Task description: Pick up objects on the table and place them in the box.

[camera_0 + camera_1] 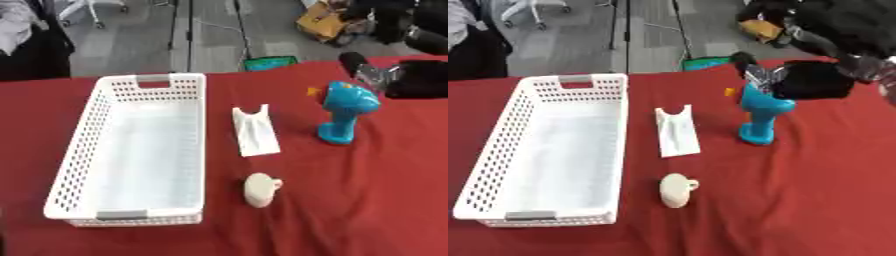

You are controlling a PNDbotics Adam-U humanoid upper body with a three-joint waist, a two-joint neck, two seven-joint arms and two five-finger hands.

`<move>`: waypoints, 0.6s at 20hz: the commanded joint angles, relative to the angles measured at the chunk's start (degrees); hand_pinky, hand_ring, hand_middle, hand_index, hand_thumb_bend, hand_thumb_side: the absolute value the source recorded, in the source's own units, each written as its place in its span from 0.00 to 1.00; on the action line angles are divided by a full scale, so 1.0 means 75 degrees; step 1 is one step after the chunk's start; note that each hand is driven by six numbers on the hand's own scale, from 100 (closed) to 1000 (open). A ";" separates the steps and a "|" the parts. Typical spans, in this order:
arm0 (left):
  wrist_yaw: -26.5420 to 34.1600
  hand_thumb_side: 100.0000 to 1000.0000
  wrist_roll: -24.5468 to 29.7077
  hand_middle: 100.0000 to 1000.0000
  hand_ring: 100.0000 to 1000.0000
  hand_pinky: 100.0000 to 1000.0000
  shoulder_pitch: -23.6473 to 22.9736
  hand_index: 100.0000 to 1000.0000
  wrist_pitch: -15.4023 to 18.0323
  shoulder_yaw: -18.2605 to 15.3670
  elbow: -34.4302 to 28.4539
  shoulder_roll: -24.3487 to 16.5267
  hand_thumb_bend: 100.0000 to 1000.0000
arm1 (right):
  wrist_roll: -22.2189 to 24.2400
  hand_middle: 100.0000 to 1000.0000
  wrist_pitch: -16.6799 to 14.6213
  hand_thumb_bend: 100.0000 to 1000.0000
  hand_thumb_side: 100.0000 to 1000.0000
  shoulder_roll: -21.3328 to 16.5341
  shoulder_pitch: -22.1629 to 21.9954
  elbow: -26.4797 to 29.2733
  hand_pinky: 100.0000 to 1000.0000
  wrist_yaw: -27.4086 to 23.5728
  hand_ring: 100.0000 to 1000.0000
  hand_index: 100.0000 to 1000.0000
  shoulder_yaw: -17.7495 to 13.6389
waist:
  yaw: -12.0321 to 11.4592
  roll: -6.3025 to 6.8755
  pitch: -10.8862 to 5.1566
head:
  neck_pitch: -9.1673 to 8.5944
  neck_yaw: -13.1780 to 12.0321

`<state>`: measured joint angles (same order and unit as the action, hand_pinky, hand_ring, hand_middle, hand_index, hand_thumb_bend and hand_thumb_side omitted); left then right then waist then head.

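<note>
A small cream object (260, 190) with a rounded body is seen nearest the camera in the left eye view, lying on the red tablecloth (367, 200) just right of the near end of the white perforated basket (83, 145). Beyond it, also to the right of the basket and level with the basket's middle, a flat white piece (254, 131) with a notched far end is laid on the cloth. Farther right of the basket, well apart from it, a blue toy drill (346, 112) with an orange tip is stood upright on its base. The basket itself is seen to hold nothing.

In the right eye view, the right hand (811, 80) is shown coming in from the upper right, on the side of the drill away from the basket, held in the air above the drill. Its fingers are not closed round the drill. The left hand is not shown.
</note>
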<state>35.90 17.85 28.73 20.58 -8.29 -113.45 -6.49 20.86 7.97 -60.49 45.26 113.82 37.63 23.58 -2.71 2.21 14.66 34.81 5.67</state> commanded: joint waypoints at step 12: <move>-0.0001 0.89 0.0170 0.67 0.64 0.59 0.0017 0.70 -0.0063 0.0030 -0.0153 0.0041 0.00 | 0.2089 0.83 0.0859 0.32 0.94 0.1324 0.0500 0.0103 0.75 0.0487 0.84 0.98 0.0647 | -0.0056 0.0025 -0.0140 | -0.0171 0.0163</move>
<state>35.91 18.82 28.30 20.10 -8.27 -113.45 -6.00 35.86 14.10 -50.47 48.35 113.88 40.80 28.81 -3.08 2.46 14.57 34.13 6.68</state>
